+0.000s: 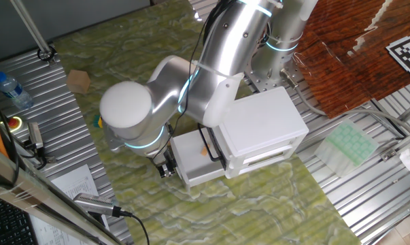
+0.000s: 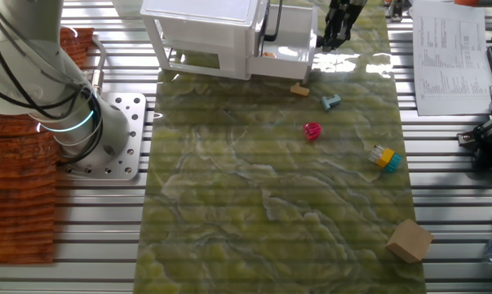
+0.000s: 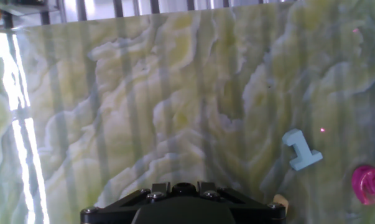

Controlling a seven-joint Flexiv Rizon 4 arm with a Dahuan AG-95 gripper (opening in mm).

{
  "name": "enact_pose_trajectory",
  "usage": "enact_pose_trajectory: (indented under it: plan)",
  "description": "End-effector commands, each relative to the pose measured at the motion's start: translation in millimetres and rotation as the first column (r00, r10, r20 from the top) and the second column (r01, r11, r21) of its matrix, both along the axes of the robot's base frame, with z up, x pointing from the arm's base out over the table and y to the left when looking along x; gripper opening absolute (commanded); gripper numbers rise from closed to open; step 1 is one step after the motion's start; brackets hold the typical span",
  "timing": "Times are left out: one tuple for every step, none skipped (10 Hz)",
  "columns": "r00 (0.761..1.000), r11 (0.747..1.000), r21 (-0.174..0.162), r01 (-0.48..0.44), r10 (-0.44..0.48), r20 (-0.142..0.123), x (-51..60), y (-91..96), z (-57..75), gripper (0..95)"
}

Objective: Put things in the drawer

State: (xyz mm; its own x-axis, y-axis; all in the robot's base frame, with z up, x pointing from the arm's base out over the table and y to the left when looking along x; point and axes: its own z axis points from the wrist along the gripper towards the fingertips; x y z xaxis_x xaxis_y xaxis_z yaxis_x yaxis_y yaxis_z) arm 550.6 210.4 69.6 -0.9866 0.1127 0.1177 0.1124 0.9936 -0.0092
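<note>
We see the white plastic drawer [image 1: 194,158] pulled out of its boxy cabinet [image 1: 262,126], a small orange piece [image 1: 205,151] lying inside near the black bar handle [image 1: 213,145]. On the glossy green marbled mat [image 2: 262,204] lie a tan piece [image 2: 300,90], a light-blue piece [image 3: 301,150], a translucent pink piece [image 2: 312,131] and a yellow-and-blue piece [image 2: 384,158]. The gripper [image 2: 337,24] hangs beside the drawer; we cannot tell its finger state.

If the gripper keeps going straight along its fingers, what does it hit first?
Probably just the green marbled mat: the hand view looks onto bare mat ahead. The light blue piece and pink piece lie off to the side, out of that line. The fingers themselves are visible in the fixed views, but depth is uncertain.
</note>
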Motion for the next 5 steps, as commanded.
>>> enact_pose_trajectory:
  plan:
    - [1.000, 1.000, 0.002, 0.003, -0.003, -0.014, 0.7, 1.6, 5.0, 0.0]
    - [1.000, 1.000, 0.001, 0.001, -0.001, -0.016, 0.0, 1.1, 6.0, 0.0]
    - [1.000, 1.000, 0.005, 0.000, 0.000, -0.015, -1.1, -0.2, 4.6, 0.0]
    - [1.000, 1.000, 0.006, -0.003, 0.003, -0.014, -3.0, -2.2, 2.5, 0.0]
    - [1.000, 1.000, 0.007, -0.005, 0.006, -0.011, -4.8, -3.8, 0.6, 0.0]
